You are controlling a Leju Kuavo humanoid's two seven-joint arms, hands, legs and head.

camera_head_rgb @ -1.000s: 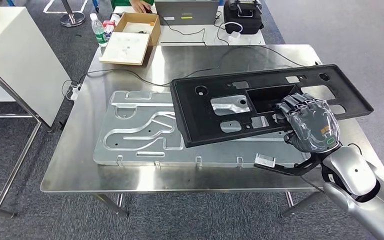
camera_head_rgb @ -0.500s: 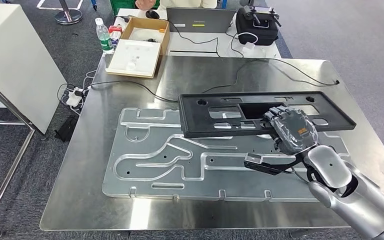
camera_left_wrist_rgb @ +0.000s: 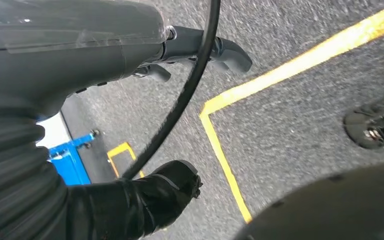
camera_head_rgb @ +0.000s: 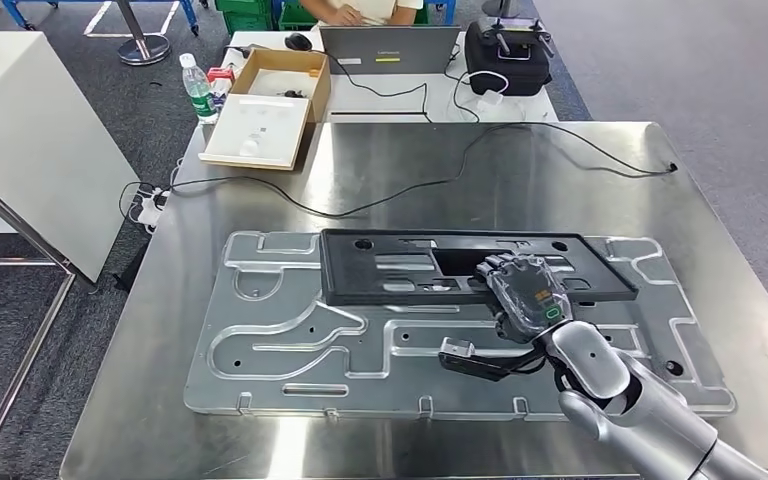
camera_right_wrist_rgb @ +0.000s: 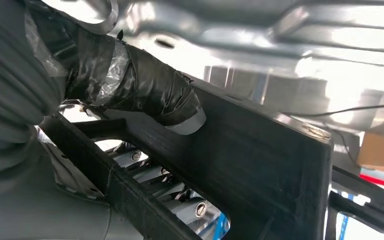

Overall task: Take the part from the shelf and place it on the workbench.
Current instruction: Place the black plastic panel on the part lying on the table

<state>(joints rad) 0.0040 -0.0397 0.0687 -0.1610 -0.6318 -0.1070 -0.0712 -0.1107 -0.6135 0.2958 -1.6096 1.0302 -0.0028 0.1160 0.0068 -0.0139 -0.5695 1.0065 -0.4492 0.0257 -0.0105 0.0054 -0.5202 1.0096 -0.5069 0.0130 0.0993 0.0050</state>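
1. The black part [camera_head_rgb: 460, 268] – a long flat frame with cut-outs – is held low over the grooved aluminium fixture plate [camera_head_rgb: 290, 340], across the plate's far half, roughly mid-bench. Whether it already rests on the plate cannot be told from the head view.
2. It is gripped by the right hand [camera_head_rgb: 520, 290] at its near long edge, right of centre. In the right wrist view the thumb [camera_right_wrist_rgb: 145, 95] is pressed on one face of the part [camera_right_wrist_rgb: 260, 165] and the fingers [camera_right_wrist_rgb: 150, 172] are hooked through a cut-out – closed on the part.
3. The left hand [camera_left_wrist_rgb: 80, 55] hangs at the robot's side over the floor; its fingers are seen apart with nothing between them.
4. Step in hand, judged: final set-down. The part should be kept level and lowered until full contact is made on the plate, with the hooked fingers eased out through the cut-out only after the weight is carried – otherwise the frame may be dragged or tipped.
5. The steel workbench [camera_head_rgb: 600, 170] also carries a black cable [camera_head_rgb: 400, 195] across its far half and an open cardboard box [camera_head_rgb: 265, 110] at the far-left corner.
6. The brand "Lenovo" can be read on the laptop lid behind the bench.
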